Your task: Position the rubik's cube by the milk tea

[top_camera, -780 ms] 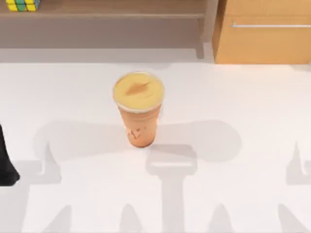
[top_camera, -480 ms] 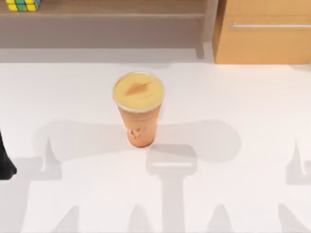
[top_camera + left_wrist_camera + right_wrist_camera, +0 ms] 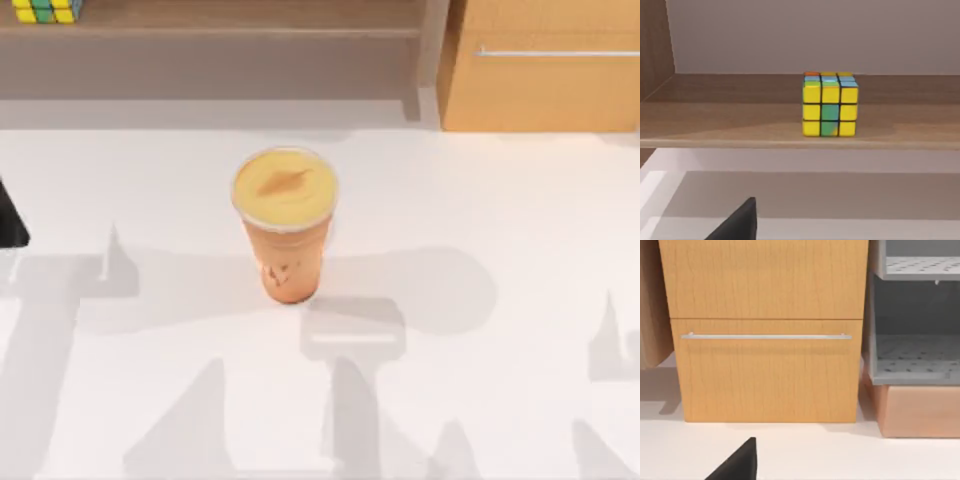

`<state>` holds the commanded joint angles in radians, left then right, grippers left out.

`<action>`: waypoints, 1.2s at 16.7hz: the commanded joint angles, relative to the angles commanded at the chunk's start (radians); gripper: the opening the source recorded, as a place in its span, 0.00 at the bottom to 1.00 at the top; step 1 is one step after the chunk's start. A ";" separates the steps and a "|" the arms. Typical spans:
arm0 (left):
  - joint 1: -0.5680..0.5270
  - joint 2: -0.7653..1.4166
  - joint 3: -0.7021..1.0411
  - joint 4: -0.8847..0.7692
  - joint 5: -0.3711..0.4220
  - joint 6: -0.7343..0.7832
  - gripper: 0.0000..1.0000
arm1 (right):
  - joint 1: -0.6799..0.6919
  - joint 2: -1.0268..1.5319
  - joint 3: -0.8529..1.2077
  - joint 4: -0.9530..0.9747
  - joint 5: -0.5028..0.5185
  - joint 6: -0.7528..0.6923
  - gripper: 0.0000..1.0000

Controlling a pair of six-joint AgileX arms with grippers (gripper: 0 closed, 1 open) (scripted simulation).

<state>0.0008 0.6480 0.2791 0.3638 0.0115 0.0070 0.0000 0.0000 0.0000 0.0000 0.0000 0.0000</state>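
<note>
Left hand [image 3: 10, 215] at the desk's [image 3: 480, 200] left edge — whether its fingers are spread or pressed together cannot be told. Rubik's cube [image 3: 830, 104] rests on the wooden shelf [image 3: 730, 117], far left, well apart from the milk tea [image 3: 285, 222] — upright mid-desk.

Rubik's cube [image 3: 44, 10] upright on wooden shelf, frame's upper left corner; milk tea [image 3: 285, 222] upright mid-frame, lidded, well apart.

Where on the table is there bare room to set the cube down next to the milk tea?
The white table lies bare on every side of the milk tea, with wide patches to its left and right. The rubik's cube sits on the wooden shelf at the back left. The drawer cabinet borders the back right.
</note>
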 joint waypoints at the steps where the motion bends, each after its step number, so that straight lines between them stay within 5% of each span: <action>1: -0.001 0.092 0.037 0.049 0.002 0.001 1.00 | 0.000 0.000 0.000 0.000 0.000 0.000 1.00; 12: -0.004 1.040 0.428 0.563 0.024 0.007 1.00 | 0.000 0.000 0.000 0.000 0.000 0.000 1.00; 20: -0.003 1.325 0.578 0.752 0.028 0.008 1.00 | 0.000 0.000 0.000 0.000 0.000 0.000 1.00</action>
<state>-0.0022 1.9732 0.8570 1.1160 0.0400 0.0148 0.0000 0.0000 0.0000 0.0000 0.0000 0.0000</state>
